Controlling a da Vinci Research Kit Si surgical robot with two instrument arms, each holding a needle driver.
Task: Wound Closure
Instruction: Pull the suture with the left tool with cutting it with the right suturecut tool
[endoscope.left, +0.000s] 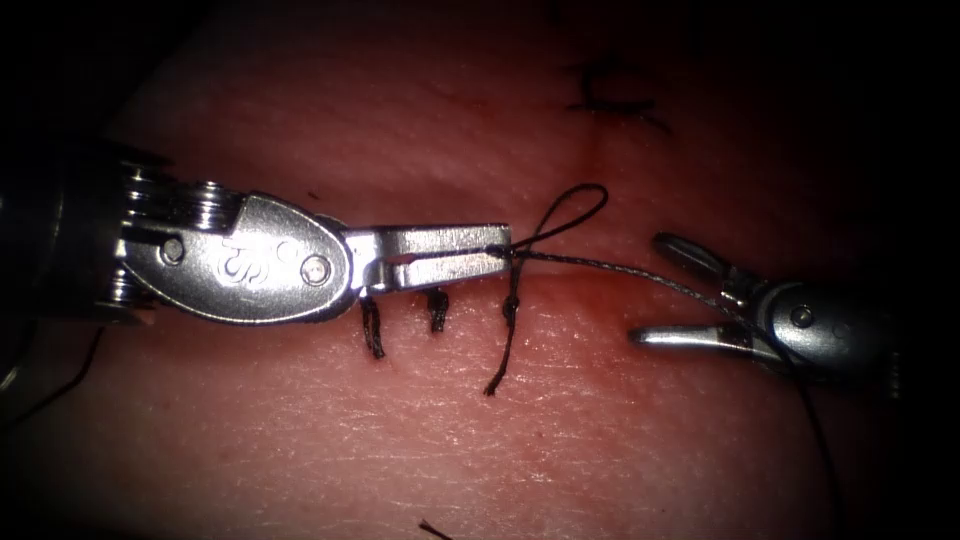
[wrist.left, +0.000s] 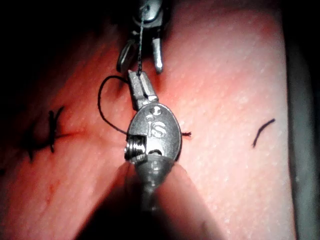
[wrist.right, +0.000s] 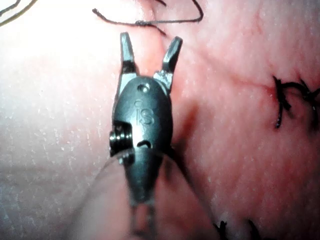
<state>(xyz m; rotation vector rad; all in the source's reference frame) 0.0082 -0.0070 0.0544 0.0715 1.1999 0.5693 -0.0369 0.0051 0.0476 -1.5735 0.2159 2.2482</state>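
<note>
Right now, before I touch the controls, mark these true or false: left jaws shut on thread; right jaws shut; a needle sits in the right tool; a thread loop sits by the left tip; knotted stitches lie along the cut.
1. The left tool is shut on the thread: true.
2. The right tool is shut: false, its jaws stand open.
3. The right tool holds a needle: false, it holds nothing.
4. A thread loop sits by the left tip: true.
5. Knotted stitches lie along the cut: true.
</note>
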